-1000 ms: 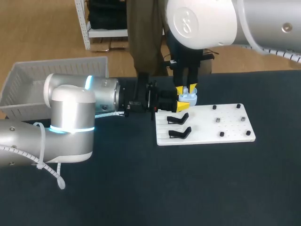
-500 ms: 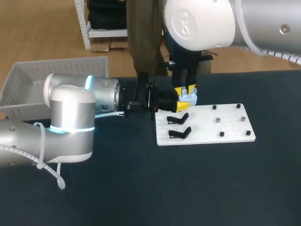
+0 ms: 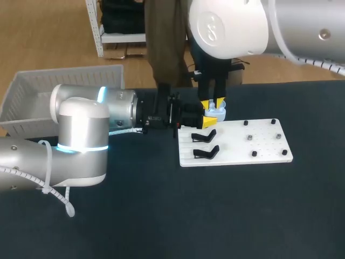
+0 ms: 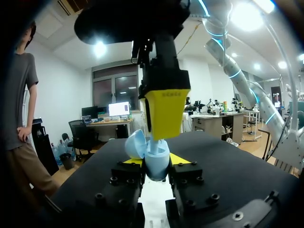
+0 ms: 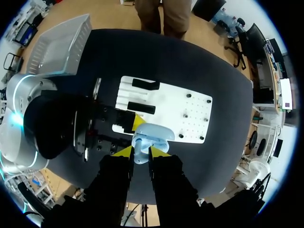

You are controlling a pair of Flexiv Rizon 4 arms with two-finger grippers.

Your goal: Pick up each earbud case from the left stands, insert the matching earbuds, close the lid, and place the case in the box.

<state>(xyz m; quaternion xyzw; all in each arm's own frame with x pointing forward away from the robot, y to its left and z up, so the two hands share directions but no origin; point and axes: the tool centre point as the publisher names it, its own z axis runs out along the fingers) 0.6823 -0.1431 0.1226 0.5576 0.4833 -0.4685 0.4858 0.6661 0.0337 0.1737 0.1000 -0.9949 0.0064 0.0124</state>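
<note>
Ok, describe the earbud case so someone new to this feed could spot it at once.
Find the white board in the middle of the dark table; the left gripper lies sideways at its far left corner. The earbud case is clamped between that gripper's yellow tips. It is the only pale blue, rounded thing there, lid open, unlike the two black stands beside it.

The near half of the counter [image 3: 215, 216] lay open, and so did its right side past the white board [image 3: 264, 148]. The board's far left corner was crowded (left gripper [image 3: 210, 117], right gripper [image 3: 214, 102] and the earbud case [image 3: 218, 112] at their tips); two black stands [image 3: 205, 152] blocked the strip just nearer.
</note>
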